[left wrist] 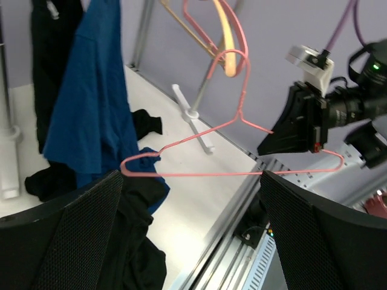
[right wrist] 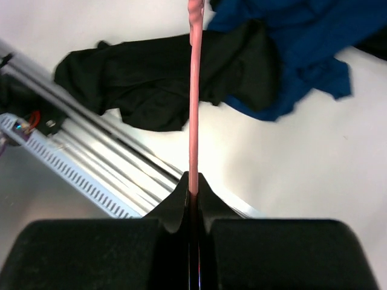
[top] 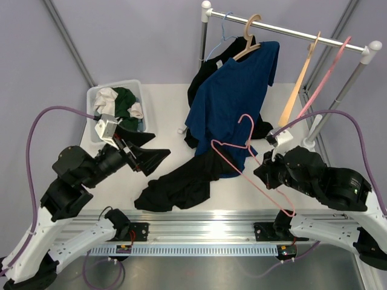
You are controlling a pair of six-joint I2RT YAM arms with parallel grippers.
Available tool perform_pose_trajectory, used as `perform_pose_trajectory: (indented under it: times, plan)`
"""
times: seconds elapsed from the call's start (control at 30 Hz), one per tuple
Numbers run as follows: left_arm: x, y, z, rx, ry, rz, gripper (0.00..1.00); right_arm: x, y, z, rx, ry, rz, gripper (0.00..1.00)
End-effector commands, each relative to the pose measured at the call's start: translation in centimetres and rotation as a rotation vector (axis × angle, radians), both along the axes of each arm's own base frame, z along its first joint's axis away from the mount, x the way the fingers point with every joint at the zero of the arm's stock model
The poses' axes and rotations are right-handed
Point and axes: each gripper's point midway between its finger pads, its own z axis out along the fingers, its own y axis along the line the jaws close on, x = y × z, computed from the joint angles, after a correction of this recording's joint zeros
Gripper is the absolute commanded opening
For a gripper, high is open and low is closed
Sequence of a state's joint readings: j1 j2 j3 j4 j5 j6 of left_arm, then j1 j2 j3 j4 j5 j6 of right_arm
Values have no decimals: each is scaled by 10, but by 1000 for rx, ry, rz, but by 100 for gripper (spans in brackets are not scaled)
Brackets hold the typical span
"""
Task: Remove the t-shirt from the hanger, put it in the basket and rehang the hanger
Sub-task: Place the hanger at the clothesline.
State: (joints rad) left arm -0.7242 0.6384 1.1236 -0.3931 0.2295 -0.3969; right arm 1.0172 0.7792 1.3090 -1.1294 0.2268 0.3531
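at the near middle of the table [top: 163, 109], a black t-shirt [top: 178, 184] is seen lying crumpled and flat, with no hanger inside it. a pink hanger [right wrist: 194, 90] is held bare in the air above the table, pinched by one shoulder wire in the right gripper [right wrist: 192, 181], whose jaws are closed tight on the wire. from this the task is judged to be nearly done: the shirt appears to be off the hanger, and what is left is judged to be little more than the hanger being set aside.

one doubt is noted. the hanger's far corner, at 10 o'clock from the right gripper in the top view, is seen over the cloth where the black shirt meets the hem of a blue shirt [top: 233, 103]. whether that corner touches or is caught in the cloth cannot be told.

the left gripper [top: 150, 150] is spread wide and holds nothing. the black shirt lies near it, at about 4 o'clock in the top view, with no contact seen. from the right gripper the shirt lies between 8 and 9 o'clock, below the held hanger and apart from the jaws.

the blue shirt is hung on a wooden hanger [top: 249, 42] on the rail [top: 290, 30] at 12 o'clock.
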Motion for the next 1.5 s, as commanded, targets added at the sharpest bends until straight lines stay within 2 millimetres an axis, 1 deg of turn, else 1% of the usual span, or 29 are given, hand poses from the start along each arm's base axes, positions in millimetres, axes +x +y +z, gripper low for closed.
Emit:
perform_pose_trajectory:
  times: [0.0, 0.03, 0.07, 0.13, 0.17, 0.2, 0.27, 0.4, 0.43, 0.47, 0.5, 0.53, 0.57, 0.6, 0.63, 0.67, 0.7, 0.77, 0.8, 0.83, 0.9, 0.93, 1.03, 1.07, 1.2, 1.37, 1.4, 1.43, 1.47]
  plan:
    - [20, 13, -13, -24, 72, 140, 99, 15, -51, 3, -54, -29, -279, 0]
    - [21, 14, -15, -27, 79, 151, 99, 14, -53, 5, -46, -20, -300, 0]
    - [20, 13, -19, -20, 90, 147, 99, 15, -56, 12, -35, -28, -317, 0]
    - [19, 9, -28, 11, 107, 122, 99, 15, -64, 12, -57, -16, -357, 0]
    - [18, 9, -29, 21, 112, 118, 99, 18, -71, 20, -56, -40, -394, 0]
    - [20, 5, -35, 38, 134, 113, 99, 20, -76, 22, -66, -48, -419, 0]
    - [22, 5, -42, 52, 164, 118, 99, 26, -78, 34, -40, -81, -458, 0]
    - [29, 11, -47, 10, 225, 188, 99, 50, -71, 66, 27, -165, -554, 0]
    - [32, 14, -47, 2, 228, 213, 99, 58, -63, 67, 0, -171, -577, 0]
    - [33, 15, -47, -3, 231, 221, 99, 65, -64, 76, 2, -200, -615, 0]
    - [33, 16, -49, -3, 233, 223, 99, 71, -59, 80, 3, -211, -629, 0]
    - [33, 16, -50, 0, 231, 223, 99, 79, -49, 79, -25, -212, -635, 0]
    - [31, 17, -49, -2, 227, 221, 99, 83, -46, 88, -5, -224, -649, 0]
    - [31, 18, -51, 9, 225, 226, 99, 92, -38, 89, -16, -232, -668, 0]
    - [33, 22, -51, 11, 223, 251, 99, 95, -34, 93, -14, -239, -675, 0]
    - [34, 23, -51, 17, 222, 257, 99, 99, -33, 105, 10, -256, -695, 0]
    - [35, 25, -52, 22, 223, 267, 99, 106, -26, 105, -6, -264, -710, 0]
    - [34, 26, -50, 24, 223, 267, 99, 115, -24, 113, 7, -286, -744, 0]
    - [32, 26, -49, 22, 221, 264, 99, 120, -16, 117, 38, -290, -743, 0]
    - [32, 26, -49, 20, 223, 262, 99, 126, -11, 116, 42, -286, -747, 0]
    - [31, 27, -48, 13, 224, 262, 99, 137, -10, 122, 73, -294, -786, 0]
    - [30, 27, -47, 12, 223, 260, 99, 139, -8, 122, 74, -294, -787, 0]
    - [29, 27, -47, 13, 225, 256, 99, 151, -21, 128, 90, -293, -862, 0]
    - [28, 28, -45, 9, 220, 254, 99, 157, -30, 128, 88, -291, -896, 0]
    - [26, 31, -46, 13, 213, 258, 99, 167, -43, 134, 78, -307, -935, 0]
    - [27, 32, -49, 21, 210, 265, 99, 176, -47, 143, 87, -327, -939, 0]
    - [26, 32, -49, 24, 210, 262, 99, 182, -50, 140, 65, -324, -952, 0]
    - [25, 32, -50, 25, 211, 259, 99, 184, -51, 145, 75, -327, -954, 0]
    - [25, 32, -50, 25, 209, 258, 99, 190, -51, 143, 61, -327, -962, 0]
